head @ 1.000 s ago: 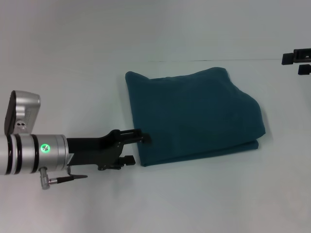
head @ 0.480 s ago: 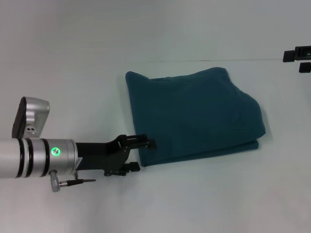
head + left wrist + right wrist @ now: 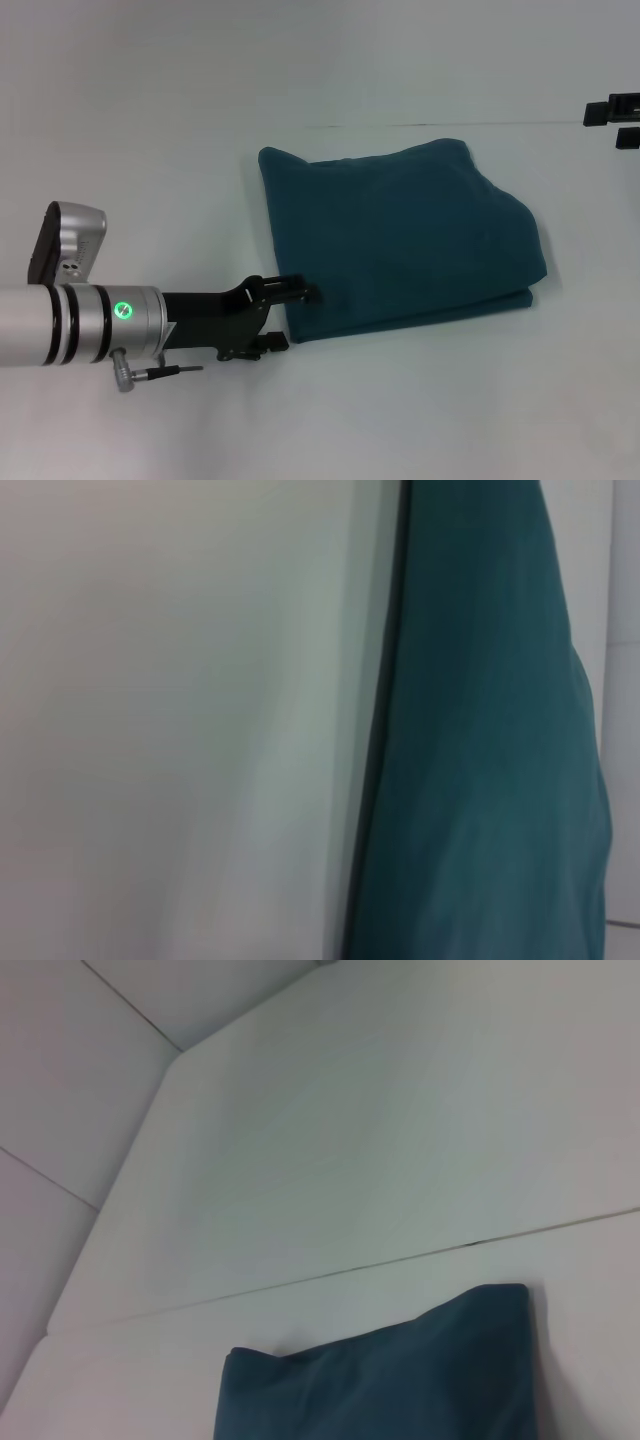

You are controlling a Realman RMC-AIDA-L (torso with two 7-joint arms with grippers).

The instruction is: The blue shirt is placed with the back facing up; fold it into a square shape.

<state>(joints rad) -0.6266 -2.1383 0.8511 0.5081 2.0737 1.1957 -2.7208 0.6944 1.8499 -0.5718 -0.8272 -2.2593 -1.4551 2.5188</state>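
Observation:
The blue shirt (image 3: pixel 400 235) lies folded into a rough rectangle in the middle of the white table, plain side up. My left gripper (image 3: pixel 288 318) is open at the shirt's near left corner; its upper finger (image 3: pixel 300 292) rests against the cloth edge and the lower one sits on the table just outside it. The left wrist view shows the shirt's (image 3: pixel 480 780) folded edge beside bare table. My right gripper (image 3: pixel 620 122) hangs far back at the right edge of the head view, open and away from the cloth. The right wrist view catches the shirt's (image 3: pixel 380 1390) far part.
The white table (image 3: pixel 150 150) runs on all sides of the shirt, with a thin seam line (image 3: pixel 400 125) just behind it. A pale wall rises beyond the seam line (image 3: pixel 330 1275) in the right wrist view.
My left arm has come down slightly, keeping the gripper at the shirt's near left corner. The right gripper has opened a little wider.

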